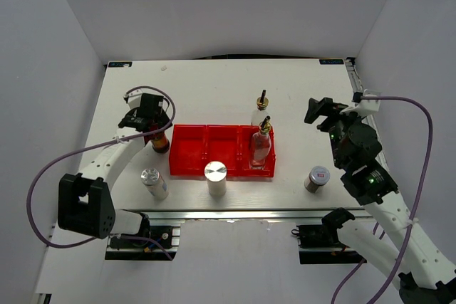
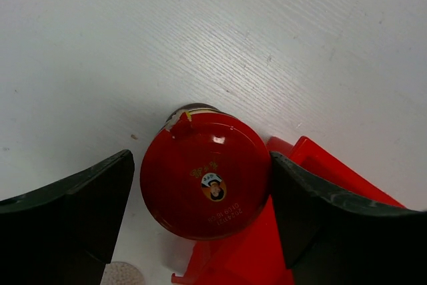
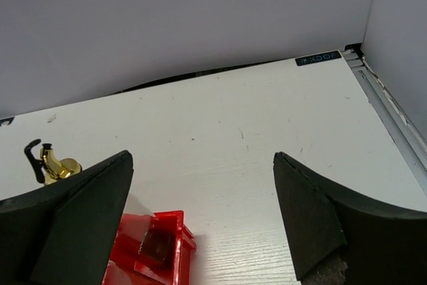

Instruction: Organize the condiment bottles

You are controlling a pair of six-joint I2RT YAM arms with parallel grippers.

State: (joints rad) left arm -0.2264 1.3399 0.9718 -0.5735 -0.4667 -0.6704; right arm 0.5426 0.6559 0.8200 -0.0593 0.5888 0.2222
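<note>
White table with a faint wood grain, boxed in by plain pale walls: back wall, left wall, right wall. Aluminium rail along the near edge. Small dark label at the far-right corner - second label at the far-left. Even light, soft shadows.

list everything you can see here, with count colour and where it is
tray: one, red, three compartments, table centre
glass bottles: two, clear with gold spouts; one in the tray's right compartment, one just behind it
metal cylinders: two, silver; one in front of the tray, one off its front left corner
red-lidded jar: one, dark, left of the tray
silver-lidded jar: one, right of the tray
table: one, white
left gripper: open, straddling the red-lidded jar
right gripper: open, empty
</note>
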